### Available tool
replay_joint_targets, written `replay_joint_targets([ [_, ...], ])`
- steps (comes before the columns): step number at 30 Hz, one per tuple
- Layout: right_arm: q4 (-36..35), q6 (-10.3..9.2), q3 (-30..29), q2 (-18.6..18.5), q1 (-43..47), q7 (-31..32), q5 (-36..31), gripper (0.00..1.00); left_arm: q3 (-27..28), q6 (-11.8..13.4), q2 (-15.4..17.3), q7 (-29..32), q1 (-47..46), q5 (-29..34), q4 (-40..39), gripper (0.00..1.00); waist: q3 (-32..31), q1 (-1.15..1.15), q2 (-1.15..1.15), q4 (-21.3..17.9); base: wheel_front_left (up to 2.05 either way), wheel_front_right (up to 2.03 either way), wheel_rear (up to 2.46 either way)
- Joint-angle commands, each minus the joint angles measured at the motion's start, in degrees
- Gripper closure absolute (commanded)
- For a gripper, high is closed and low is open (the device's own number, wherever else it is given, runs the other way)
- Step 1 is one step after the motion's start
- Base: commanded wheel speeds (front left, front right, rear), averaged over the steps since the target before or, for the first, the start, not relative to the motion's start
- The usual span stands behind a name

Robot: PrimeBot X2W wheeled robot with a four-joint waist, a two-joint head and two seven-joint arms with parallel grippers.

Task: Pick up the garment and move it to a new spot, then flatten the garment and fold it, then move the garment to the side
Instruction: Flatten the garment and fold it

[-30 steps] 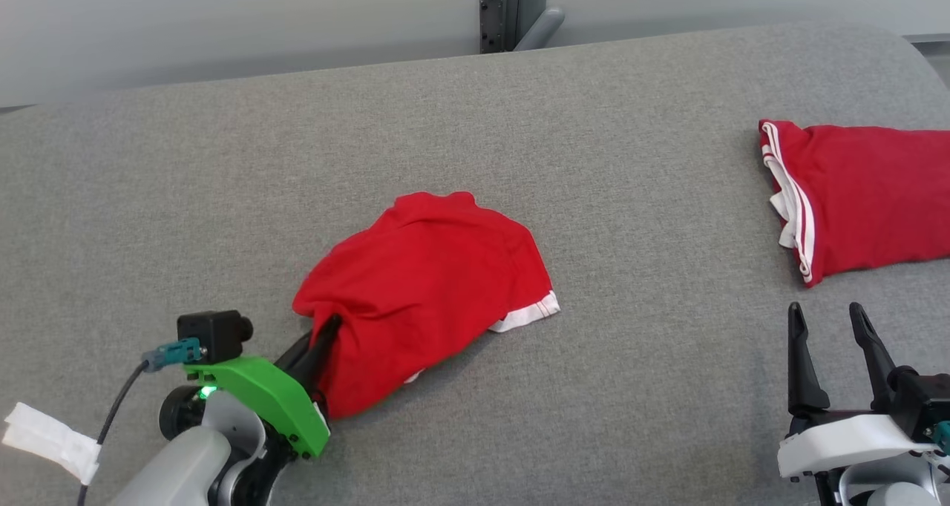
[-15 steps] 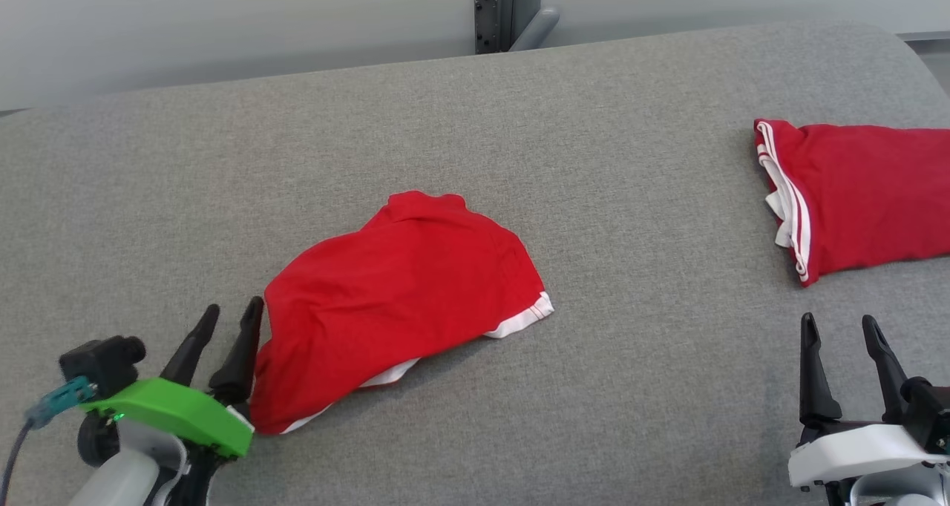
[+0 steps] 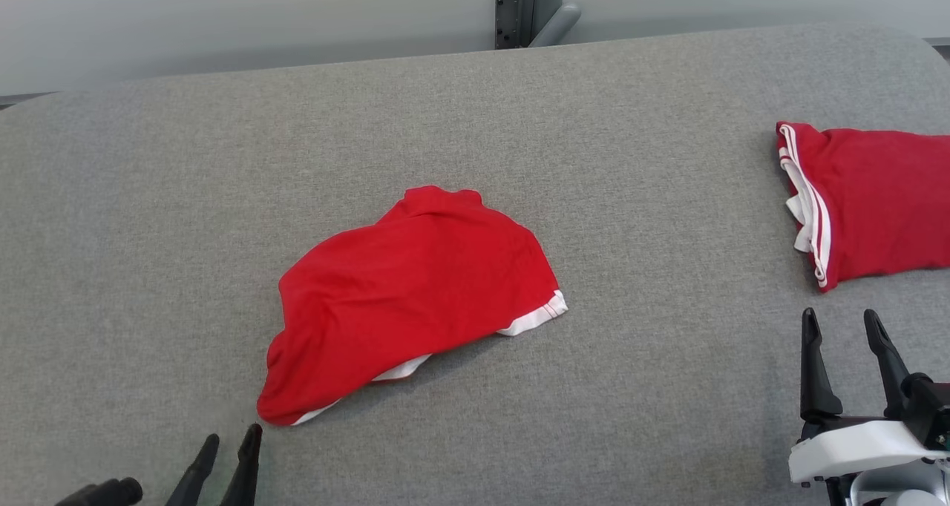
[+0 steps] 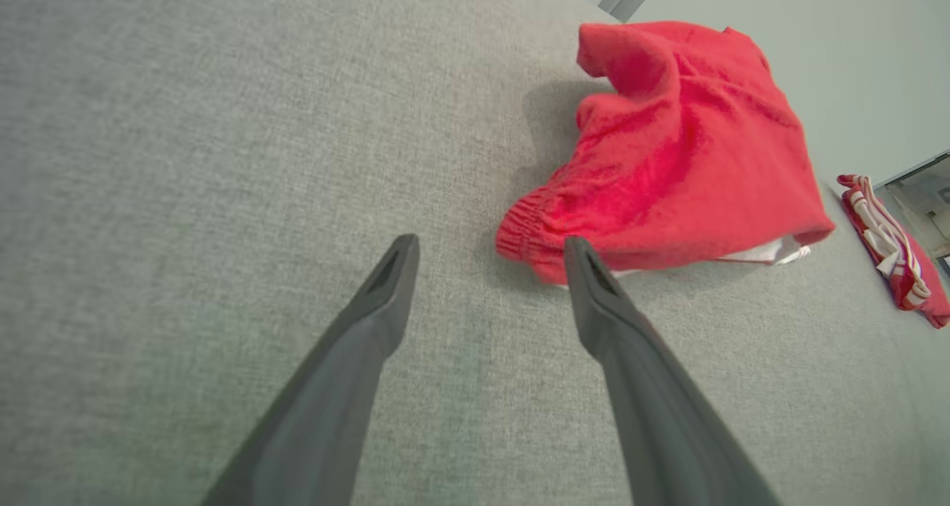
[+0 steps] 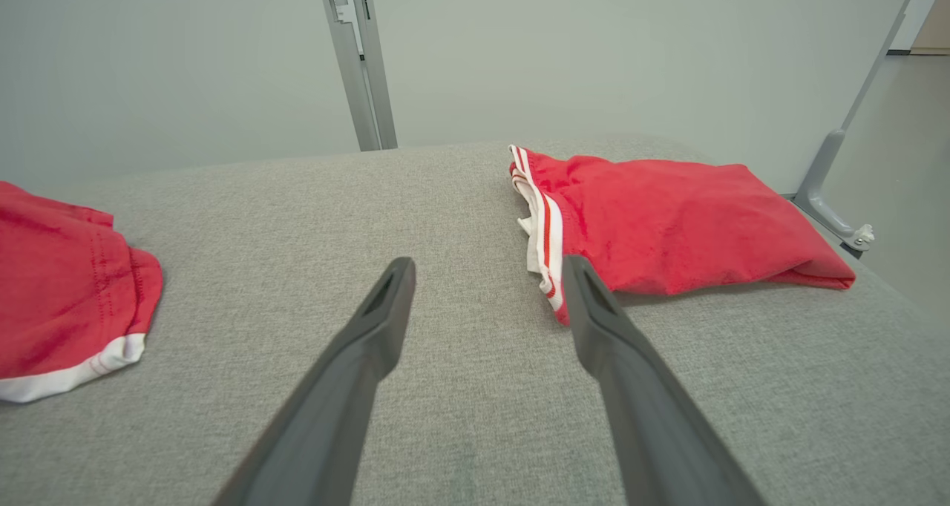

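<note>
Presently both are gaping empty: left pincer [image 3: 232,435] hovering just beside the crumpled red garment [image 3: 415,283], right pincer [image 3: 839,314] well apart.

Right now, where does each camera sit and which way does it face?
Head view: on the head, looking down at the grey surface and crumpled red garment; left gripper lower left, right gripper lower right.
Left wrist view: on the left wrist, looking along its open fingers at that garment.
Right wrist view: on the right wrist, looking along its open fingers at the folded red garment.
Shared: both wrist views show both garments.
</note>
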Motion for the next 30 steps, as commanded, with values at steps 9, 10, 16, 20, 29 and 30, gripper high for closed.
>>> replay_joint_targets([
  [9, -0.3, 0.01, 0.3, -0.1, -0.4, -0.1, -0.7, 0.00, -5.2, -0.3, -1.6, -0.1, -4.0, 3.7, 4.3, 0.00, 0.4, 0.00, 0.00, -0.7, 0.00, 0.00, 0.00],
  [10, -0.3, 0.01, 0.3, -0.1, -0.5, -0.1, -0.6, 0.00, -5.5, -0.3, -1.9, -0.1, -4.5, 3.9, 4.9, 0.00, 0.5, 0.00, 0.00, -0.8, 0.00, 0.00, 0.00],
  [16, 0.0, 0.01, 0.6, -0.1, -1.1, -0.1, -0.1, 0.00, -6.1, -0.3, -2.7, -0.1, -7.3, 7.7, 7.7, 0.00, 0.9, 0.00, 0.00, -1.4, 0.00, 0.00, 0.00],
  [20, 0.2, 0.01, 0.5, -0.1, -1.1, -0.1, 0.3, 0.00, -7.7, -0.3, -2.5, -0.1, -7.7, 6.8, 7.7, 0.59, 0.8, 0.00, 0.00, -1.9, 0.00, 0.00, 0.00],
  [29, 0.2, 0.01, -0.3, -0.1, 0.0, -0.1, 1.0, 0.00, -12.6, -0.3, 2.2, 0.4, -5.4, 2.7, 3.0, 1.00, 0.0, 0.00, 0.00, -1.3, 0.00, 0.00, 0.00],
  [30, 0.2, 0.01, -0.4, -0.1, 0.1, -0.1, 1.0, 0.00, -13.1, -0.3, 3.3, 0.8, -5.3, 1.9, 1.9, 1.00, 0.0, 0.00, 0.00, -1.0, 0.00, 0.00, 0.00],
])
